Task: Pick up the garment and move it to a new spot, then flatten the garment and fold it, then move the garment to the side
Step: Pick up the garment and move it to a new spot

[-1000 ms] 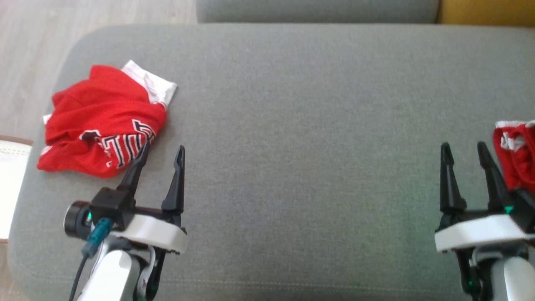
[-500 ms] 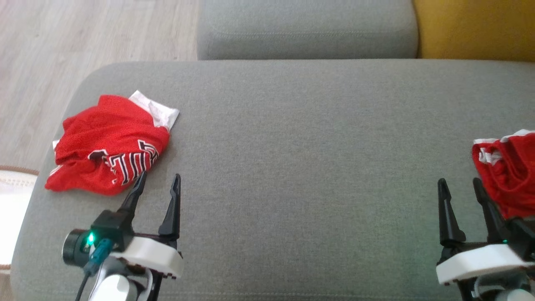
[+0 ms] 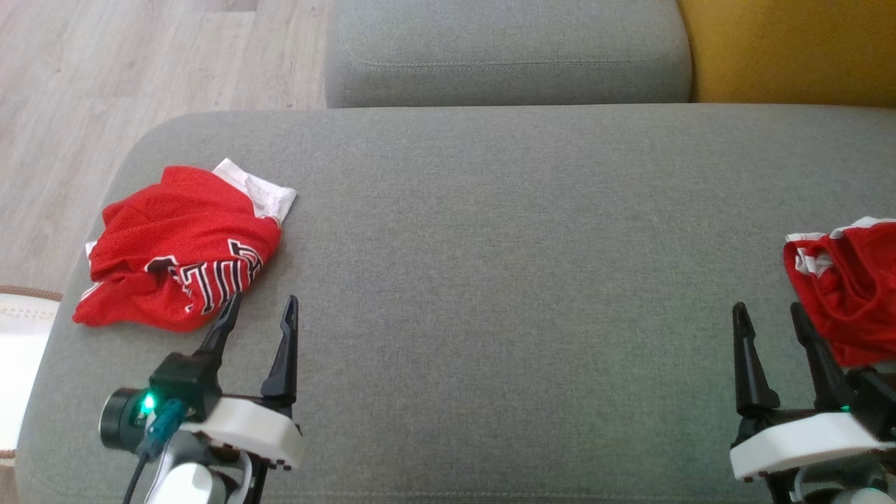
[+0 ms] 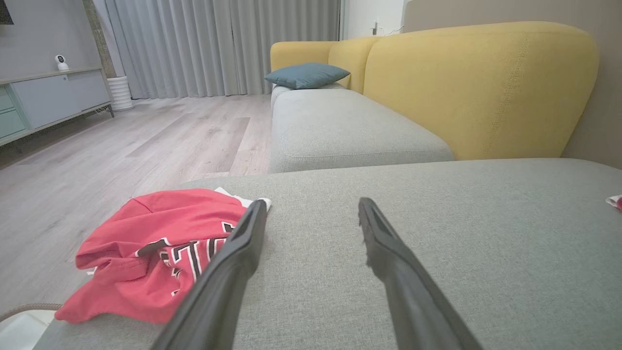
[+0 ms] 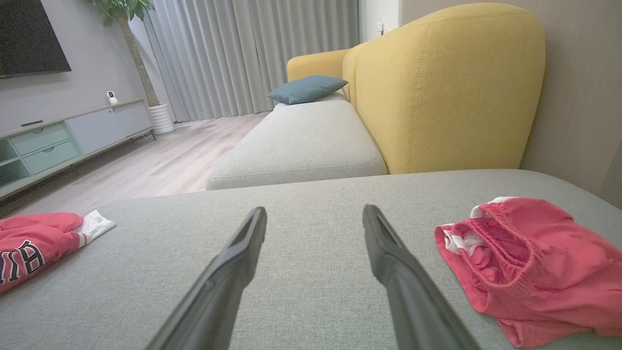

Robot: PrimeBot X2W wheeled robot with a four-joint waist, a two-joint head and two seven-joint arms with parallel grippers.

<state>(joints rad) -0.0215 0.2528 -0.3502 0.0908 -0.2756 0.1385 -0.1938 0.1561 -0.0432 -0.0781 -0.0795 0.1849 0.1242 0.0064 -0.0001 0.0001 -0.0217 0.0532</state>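
Nothing lifted, flattened or folded yet, by the look of it.
On the grey fabric sofa seat (image 3: 490, 280), a crumpled red lettered jersey (image 3: 175, 245) lies at its left end and bunched red white-trimmed shorts (image 3: 850, 287) at its right end; the left tool (image 3: 262, 299) and right tool (image 3: 767, 308) gape wide, empty, near its front edge.

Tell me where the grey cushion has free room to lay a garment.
The wide middle of the grey cushion is bare, between the red jersey at left and the red shorts at right. Both ends are crowded: the left hand and right hand stand beside them.
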